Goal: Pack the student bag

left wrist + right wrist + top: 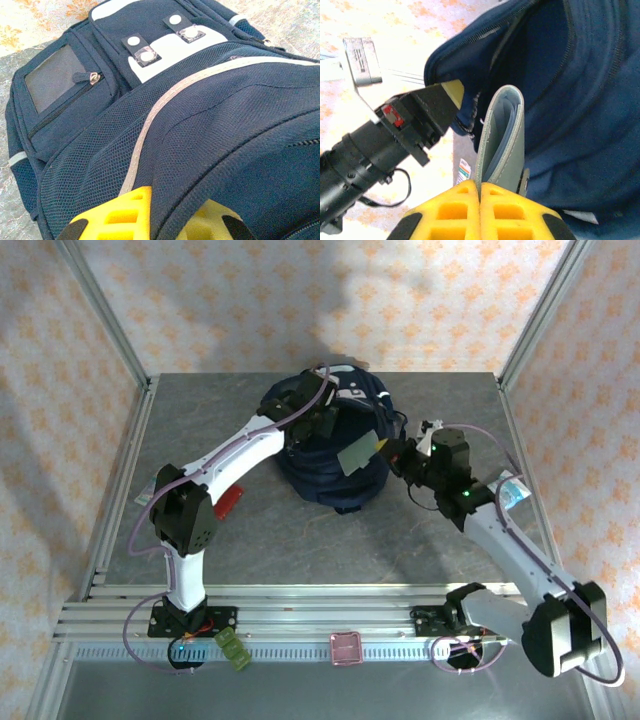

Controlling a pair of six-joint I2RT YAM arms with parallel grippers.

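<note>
On grey table [250, 540], pinched student bag [320, 480] rim in left gripper [165, 222]. Clamped grey folder [502, 135] in right gripper [480, 192] at the mouth, seemingly not yet inside.

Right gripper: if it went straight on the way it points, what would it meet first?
Probably the bag's inner lining: the right gripper, shut on a grey folder, aims into the open mouth. Depth is unclear.

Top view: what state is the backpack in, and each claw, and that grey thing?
student bag: main compartment open, rim pulled up; small front pocket zipped shut.
left gripper: shut on the student bag's rim.
right gripper: shut on the grey folder.
grey folder: bent double, held by one end at the bag's opening.
</note>
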